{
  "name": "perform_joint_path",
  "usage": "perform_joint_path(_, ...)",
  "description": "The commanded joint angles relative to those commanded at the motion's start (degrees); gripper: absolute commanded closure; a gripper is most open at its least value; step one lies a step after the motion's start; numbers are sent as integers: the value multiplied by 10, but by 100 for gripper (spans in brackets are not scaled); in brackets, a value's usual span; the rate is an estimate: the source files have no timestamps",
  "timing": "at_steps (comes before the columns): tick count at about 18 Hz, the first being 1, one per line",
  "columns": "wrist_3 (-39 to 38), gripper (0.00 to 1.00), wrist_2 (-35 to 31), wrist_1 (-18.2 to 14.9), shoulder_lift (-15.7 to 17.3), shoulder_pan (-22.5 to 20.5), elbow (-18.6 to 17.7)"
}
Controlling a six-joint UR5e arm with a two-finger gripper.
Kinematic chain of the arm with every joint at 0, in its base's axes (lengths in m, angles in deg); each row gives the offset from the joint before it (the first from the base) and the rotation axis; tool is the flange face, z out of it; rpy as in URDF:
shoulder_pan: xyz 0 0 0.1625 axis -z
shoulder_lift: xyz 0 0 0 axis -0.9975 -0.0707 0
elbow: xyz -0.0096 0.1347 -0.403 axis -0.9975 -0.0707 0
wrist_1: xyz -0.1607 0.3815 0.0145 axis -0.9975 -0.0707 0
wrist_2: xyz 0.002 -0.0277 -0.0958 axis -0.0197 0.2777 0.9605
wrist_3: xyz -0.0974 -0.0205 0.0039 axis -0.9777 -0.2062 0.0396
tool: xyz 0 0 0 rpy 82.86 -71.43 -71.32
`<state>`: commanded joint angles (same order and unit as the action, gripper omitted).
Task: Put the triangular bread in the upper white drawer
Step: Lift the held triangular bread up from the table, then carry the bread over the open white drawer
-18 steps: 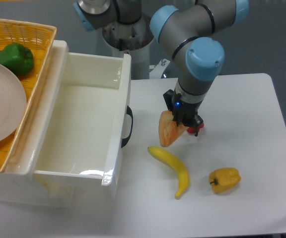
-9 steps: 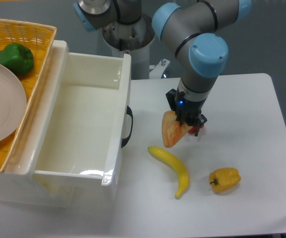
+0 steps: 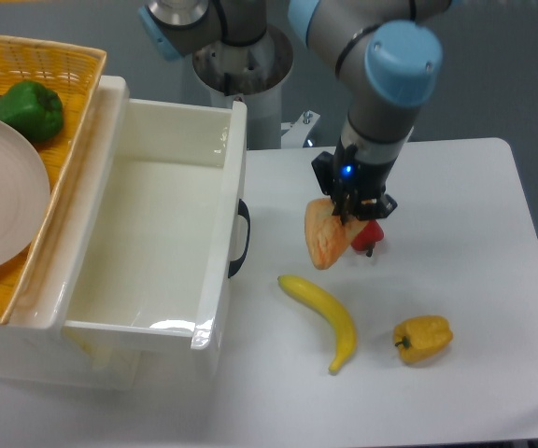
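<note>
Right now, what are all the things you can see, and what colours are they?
Bread: one, golden-orange, held up above the table in the claw.
Drawer: one, white with a black handle, open, left of the bread.
Banana: one, yellow, on the table below the bread.
Yellow pepper: one, on the table, right of the banana.
Red thing: one, partly hidden behind the bread.
Basket: one, yellow wicker, far left.
Green pepper: one, in the basket.
Plate: one, pale, in the basket.
Table: one, white.
Claw: one, black, shut on the bread.

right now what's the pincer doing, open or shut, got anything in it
Pincer: shut on the triangular bread, held in the air above the table.
</note>
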<state>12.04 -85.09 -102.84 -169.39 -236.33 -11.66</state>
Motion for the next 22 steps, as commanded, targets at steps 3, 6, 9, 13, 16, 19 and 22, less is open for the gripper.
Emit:
perform_joint_path(3, -34, 100, 27, -3, 14, 1, 0)
perform_joint_path(6, -80, 100, 63, -3, 30, 4, 0)
perform_joint_path(9, -122, 100, 113, -2, 43, 4, 0)
perform_joint_path(13, -148, 100, 130, -3, 64, 9, -4)
perform_joint_path(16, -185, 100, 156, -2, 69, 18, -5)
perform_joint_path(19, -228, 100, 157, -2, 81, 37, -8)
perform_joint_path(22, -257, 100, 157, -3, 84, 59, -10)
